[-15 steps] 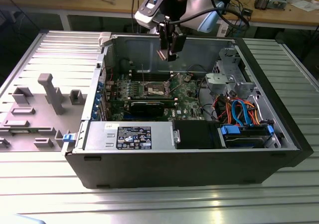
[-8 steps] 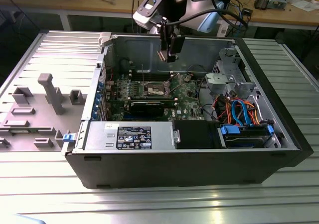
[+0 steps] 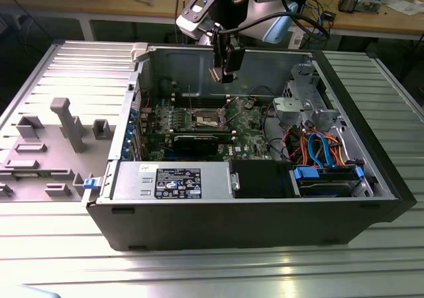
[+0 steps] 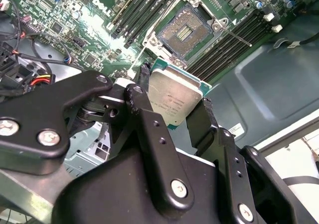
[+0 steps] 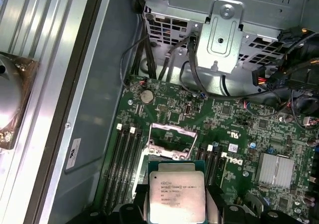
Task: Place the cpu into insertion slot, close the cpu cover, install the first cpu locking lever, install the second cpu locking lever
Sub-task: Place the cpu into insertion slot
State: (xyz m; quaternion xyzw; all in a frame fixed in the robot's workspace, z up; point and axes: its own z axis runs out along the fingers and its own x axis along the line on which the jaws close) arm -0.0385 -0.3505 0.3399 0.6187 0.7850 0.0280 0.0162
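My gripper [image 3: 223,77] hangs inside the open computer case, above the motherboard, and is shut on the cpu [image 4: 173,98]. The cpu [image 5: 177,194] is a flat square chip with a silver top, clamped by its edges between the two black fingers [image 4: 149,119]. Below it lies the insertion slot [image 4: 185,31], uncovered, its pale contact field showing inside a metal rim. In the exterior view the insertion slot [image 3: 207,118] is lower than the gripper and slightly toward the exterior view's left. The cpu cover [image 5: 171,136] stands swung open at the socket's edge. Thin wire levers [image 4: 233,32] stick out beside the socket.
Long black memory slots [image 4: 144,10] flank the socket. A graphics card [image 3: 195,141] lies in front of it. A power supply [image 3: 175,181] fills the case front, with a drive cage [image 3: 305,106] and coloured cables [image 3: 318,149] at the exterior view's right. Grey fixture blocks [image 3: 66,122] stand outside.
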